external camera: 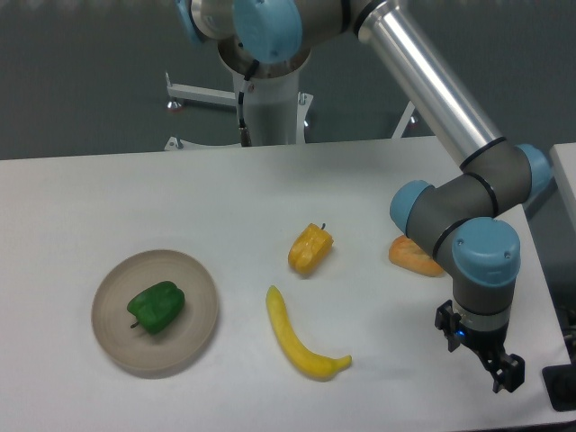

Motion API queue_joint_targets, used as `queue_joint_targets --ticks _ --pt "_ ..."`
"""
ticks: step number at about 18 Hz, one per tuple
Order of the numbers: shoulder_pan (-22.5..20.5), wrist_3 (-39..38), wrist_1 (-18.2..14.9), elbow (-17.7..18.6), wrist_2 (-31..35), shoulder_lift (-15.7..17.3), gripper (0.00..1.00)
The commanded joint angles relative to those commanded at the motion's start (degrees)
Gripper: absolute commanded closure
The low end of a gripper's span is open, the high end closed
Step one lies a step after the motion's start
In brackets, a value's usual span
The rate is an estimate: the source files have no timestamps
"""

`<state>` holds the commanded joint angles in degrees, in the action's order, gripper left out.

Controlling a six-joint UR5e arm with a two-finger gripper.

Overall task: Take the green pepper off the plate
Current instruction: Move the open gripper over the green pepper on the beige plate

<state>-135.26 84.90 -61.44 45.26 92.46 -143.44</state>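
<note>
One small, shiny, dark-green bumpy pepper (157, 307) lies in the middle of a round, flat, tan plate (200, 286) on the left part of the white counter (108, 198). Far off to the right, near the counter's front corner, the robot's black gripper (490, 357) hangs low over the counter, well apart from the plate. Its fingers (507, 373) hold nothing and are spread open. Between them lie a long yellow banana (301, 346) and a small yellow-orange pepper (310, 249). An orange lump (412, 256) sits partly hidden behind the grey and blue arm (468, 211).
</note>
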Motion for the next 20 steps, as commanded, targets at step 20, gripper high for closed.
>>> queue_joint_targets --ticks 20 --pt "7.99 -40.93 -4.65 22.74 -12.55 20.38 0.0"
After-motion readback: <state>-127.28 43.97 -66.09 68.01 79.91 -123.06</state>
